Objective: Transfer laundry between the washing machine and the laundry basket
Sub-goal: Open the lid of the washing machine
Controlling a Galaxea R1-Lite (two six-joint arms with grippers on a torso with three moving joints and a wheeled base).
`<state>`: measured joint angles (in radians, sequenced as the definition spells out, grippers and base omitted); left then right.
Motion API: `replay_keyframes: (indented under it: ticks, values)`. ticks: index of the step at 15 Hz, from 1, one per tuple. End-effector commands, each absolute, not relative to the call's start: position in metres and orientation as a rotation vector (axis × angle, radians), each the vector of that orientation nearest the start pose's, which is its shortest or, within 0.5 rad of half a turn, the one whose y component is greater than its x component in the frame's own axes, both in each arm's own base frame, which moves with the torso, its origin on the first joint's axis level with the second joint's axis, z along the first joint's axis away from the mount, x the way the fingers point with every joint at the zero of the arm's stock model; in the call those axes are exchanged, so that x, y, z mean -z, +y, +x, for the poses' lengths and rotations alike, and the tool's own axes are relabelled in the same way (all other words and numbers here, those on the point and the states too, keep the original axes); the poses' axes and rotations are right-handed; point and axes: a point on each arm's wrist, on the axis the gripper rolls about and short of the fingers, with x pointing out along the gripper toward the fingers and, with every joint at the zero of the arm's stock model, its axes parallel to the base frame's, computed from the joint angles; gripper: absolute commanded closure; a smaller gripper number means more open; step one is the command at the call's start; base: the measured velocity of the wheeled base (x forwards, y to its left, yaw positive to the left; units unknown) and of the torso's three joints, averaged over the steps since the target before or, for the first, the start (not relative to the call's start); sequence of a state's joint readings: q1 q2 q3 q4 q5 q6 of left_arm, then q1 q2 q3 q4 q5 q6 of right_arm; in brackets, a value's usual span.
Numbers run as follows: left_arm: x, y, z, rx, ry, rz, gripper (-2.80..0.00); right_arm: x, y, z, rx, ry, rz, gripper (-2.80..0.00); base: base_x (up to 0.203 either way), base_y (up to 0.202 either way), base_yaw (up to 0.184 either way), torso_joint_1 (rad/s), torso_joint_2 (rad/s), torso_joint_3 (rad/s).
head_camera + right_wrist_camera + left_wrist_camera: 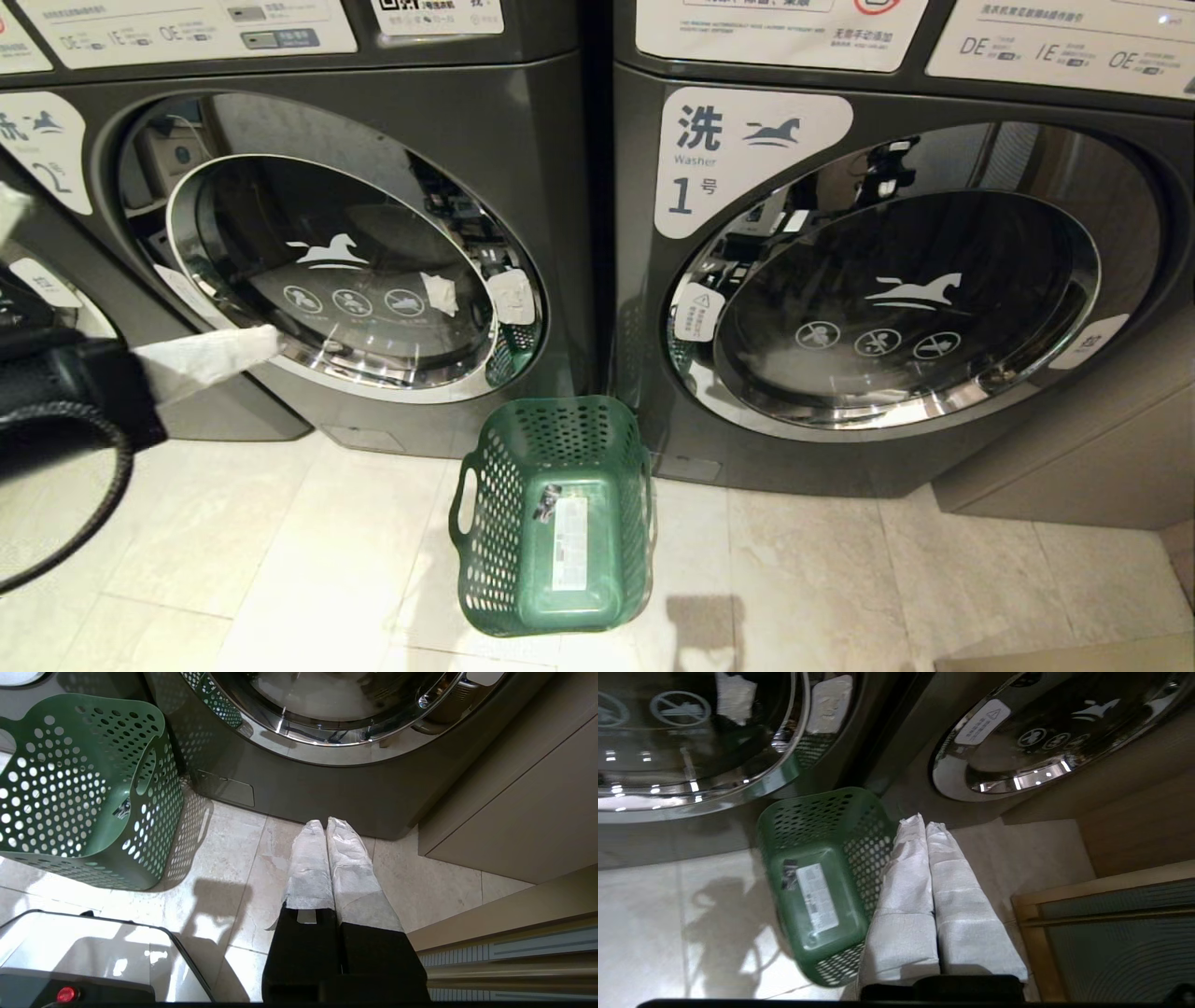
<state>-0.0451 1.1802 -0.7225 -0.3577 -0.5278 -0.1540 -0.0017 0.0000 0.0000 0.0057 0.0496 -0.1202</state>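
The washing machine marked "2" [392,131] stands at the left of the head view, and its round chrome-rimmed glass door [327,271] looks closed. On the tiled floor between the two machines sits the green laundry basket [495,504], empty, with a white sticker on its base. It also shows in both wrist views as the basket [808,812] and the basket [70,788]. The laundry is out of view. My left gripper [273,339] reaches in from the left edge in front of that door, its white-wrapped fingers pressed together on nothing. The right gripper [325,823] hangs low over the floor, shut and empty.
A like machine marked "1" [896,308] stands to the right of the basket. A beige cabinet panel [1074,448] juts out at the far right. My own base [84,952] lies on the near side of the basket, and a black cable loops by the left arm [103,485].
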Motion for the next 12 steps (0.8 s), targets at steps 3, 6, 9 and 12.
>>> replay_keyframes:
  ticks: [3, 6, 9, 12]
  values:
    - [-0.206, -0.027, 0.24, 0.711, 0.201, -0.216, 0.0, -0.075, 0.001, -0.023, -0.049, 0.003, -0.121, 0.0, 0.0, 0.0, 0.0, 0.0, 0.0, 0.0]
    - [-0.169, -0.034, 0.27, 0.726, 0.185, 0.006, 0.0, -0.075, 0.001, -0.023, -0.049, 0.003, -0.121, 0.0, 0.0, 0.0, 0.0, 0.0, 0.0, 0.0]
    - [-0.145, -0.033, 0.304, 0.72, 0.206, 0.056, 0.0, -0.075, 0.001, -0.023, -0.049, 0.004, -0.121, 0.0, 0.0, 0.0, 0.0, 0.0, 0.0, 0.0]
    - [-0.141, -0.025, 0.333, 0.695, 0.168, 0.097, 0.0, -0.075, 0.001, -0.023, -0.049, 0.003, -0.121, 0.0, 0.0, 0.0, 0.0, 0.0, 0.0, 0.0]
